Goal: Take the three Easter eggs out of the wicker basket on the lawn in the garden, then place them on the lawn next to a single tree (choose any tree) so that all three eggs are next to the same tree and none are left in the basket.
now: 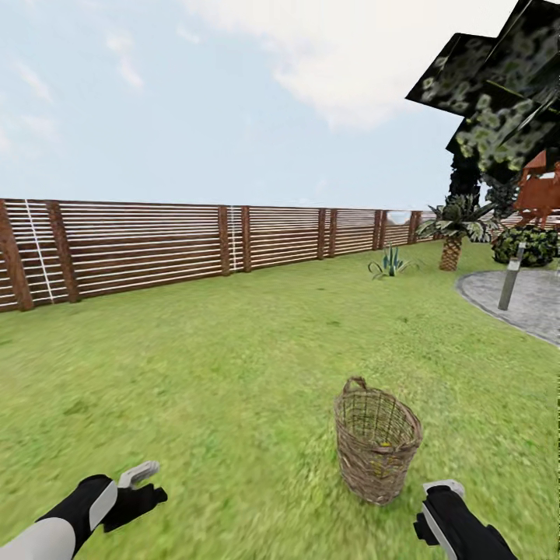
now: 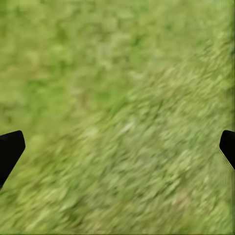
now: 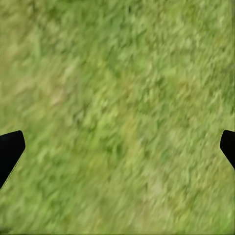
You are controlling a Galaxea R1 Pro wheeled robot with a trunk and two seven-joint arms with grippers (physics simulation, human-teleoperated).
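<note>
The wicker basket (image 1: 377, 445) stands upright on the lawn (image 1: 233, 365), right of centre and close before the robot. Something small lies inside it, too unclear to name. The left gripper (image 1: 138, 488) hangs over the grass well left of the basket; the right gripper (image 1: 437, 509) is just right of its base. A fence (image 1: 155, 245) runs behind the lawn. Far right, a palm (image 1: 453, 233) and a bush (image 1: 526, 245) stand beside a paved patio (image 1: 537, 303), a post (image 1: 511, 278) on its edge.

Bright even daylight, blurred grass (image 2: 117, 98)
</note>
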